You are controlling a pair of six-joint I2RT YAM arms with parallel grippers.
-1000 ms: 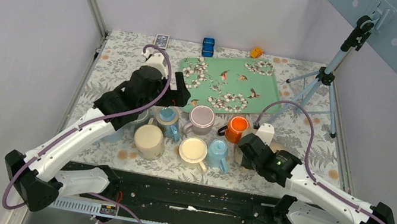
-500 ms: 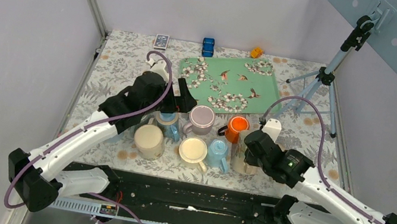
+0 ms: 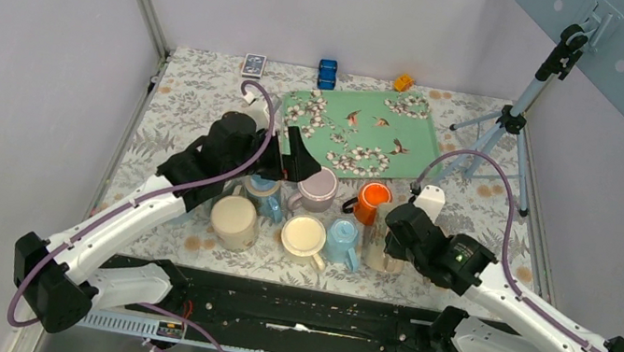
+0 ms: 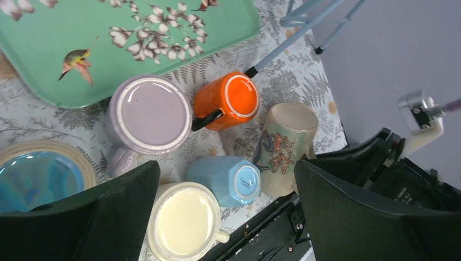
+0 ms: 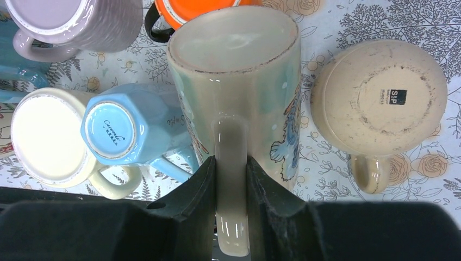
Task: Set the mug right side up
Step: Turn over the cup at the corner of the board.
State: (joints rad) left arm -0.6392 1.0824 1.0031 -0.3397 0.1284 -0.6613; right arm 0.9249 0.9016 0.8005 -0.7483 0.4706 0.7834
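The mug (image 5: 239, 92) is tall and pale green-cream with a floral print. It is tipped with its unglazed base towards the cameras and shows in the left wrist view (image 4: 285, 144) and from the top (image 3: 380, 246). My right gripper (image 5: 231, 182) is shut on its handle, one finger on each side; from above, the right gripper (image 3: 395, 238) sits just right of the mug. My left gripper (image 4: 225, 212) hangs open, holding nothing, above the mug cluster. From above, the left gripper (image 3: 294, 159) is beside the purple mug (image 3: 318, 186).
Around the held mug stand several others: orange (image 3: 372, 201), light blue base-up (image 5: 122, 130), cream (image 3: 304, 234), beige (image 3: 234, 220) and a round cream one base-up (image 5: 380, 92). A green floral tray (image 3: 362, 132) lies behind. A tripod (image 3: 504, 131) stands at the right.
My right gripper has risen slightly with the tall mug's handle, and the mug now shows beside it. The left gripper has drifted right towards the purple mug, still open.
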